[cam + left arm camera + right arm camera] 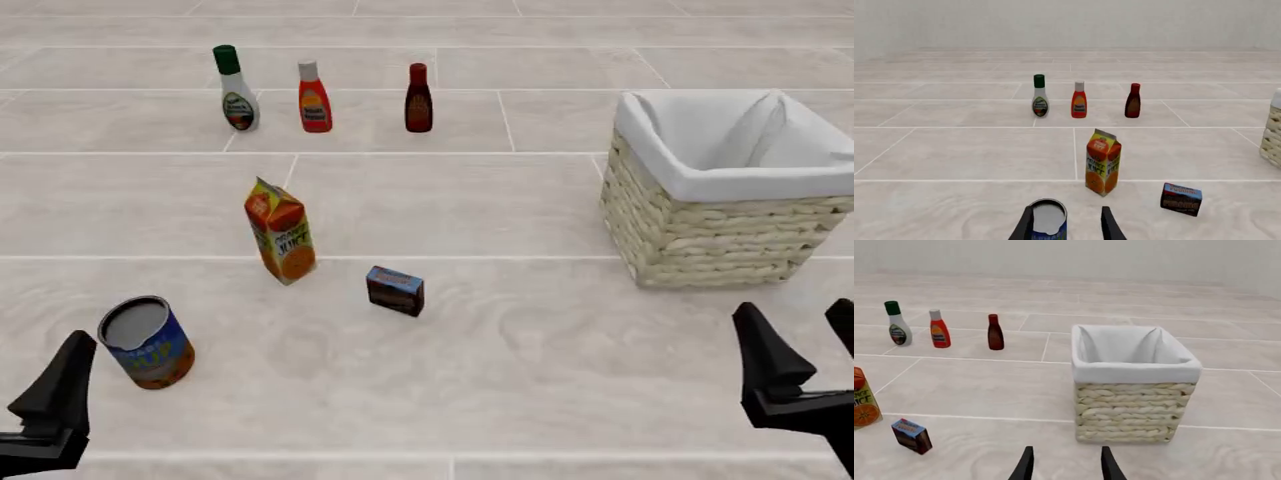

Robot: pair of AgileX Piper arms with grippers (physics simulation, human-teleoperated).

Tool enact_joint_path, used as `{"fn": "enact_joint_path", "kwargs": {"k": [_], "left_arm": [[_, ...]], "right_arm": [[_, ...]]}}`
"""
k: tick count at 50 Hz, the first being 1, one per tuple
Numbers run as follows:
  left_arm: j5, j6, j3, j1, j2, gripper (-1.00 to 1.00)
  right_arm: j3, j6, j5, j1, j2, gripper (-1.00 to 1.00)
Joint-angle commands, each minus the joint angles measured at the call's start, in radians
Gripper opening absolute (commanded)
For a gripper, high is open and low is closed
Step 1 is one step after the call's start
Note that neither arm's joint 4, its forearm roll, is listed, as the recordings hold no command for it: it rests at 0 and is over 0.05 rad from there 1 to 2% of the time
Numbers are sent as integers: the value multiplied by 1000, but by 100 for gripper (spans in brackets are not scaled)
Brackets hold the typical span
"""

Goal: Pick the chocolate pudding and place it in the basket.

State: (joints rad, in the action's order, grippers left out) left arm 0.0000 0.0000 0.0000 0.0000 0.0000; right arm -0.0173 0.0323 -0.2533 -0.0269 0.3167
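The chocolate pudding point(395, 290) is a dark brown box with a blue top and reddish lettering. Beside it, the orange juice carton point(280, 231) is orange and yellow with a red upper panel. The tin can point(147, 343) is blue and orange with a grey lid. The basket point(727, 215) is pale-straw wicker lined in white cloth. The tabletop point(534, 360) shows pale beige tiles. The fingers point(767, 355) are black.

1. We see the basket point(707, 235) at the right of the front view as rough, pale woven wicker, with a soft matt white cloth lining point(727, 140) folded over its rim.
2. The chocolate pudding point(395, 290) near the centre looks like matt printed cardboard.
3. The tin can point(147, 343) at lower left has a dull grey metal top.
4. The floor point(534, 350) looks like smooth pale stone tile.
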Motion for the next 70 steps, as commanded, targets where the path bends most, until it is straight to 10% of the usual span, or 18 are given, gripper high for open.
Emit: {"fn": "enact_joint_path", "kwargs": {"k": [1,70], "left_arm": [[0,0,0,0,0,100],[0,0,0,0,0,100]], "right_arm": [[-33,11,-126,-26,166,100],[-345,-8,-327,-301,709,100]]}}
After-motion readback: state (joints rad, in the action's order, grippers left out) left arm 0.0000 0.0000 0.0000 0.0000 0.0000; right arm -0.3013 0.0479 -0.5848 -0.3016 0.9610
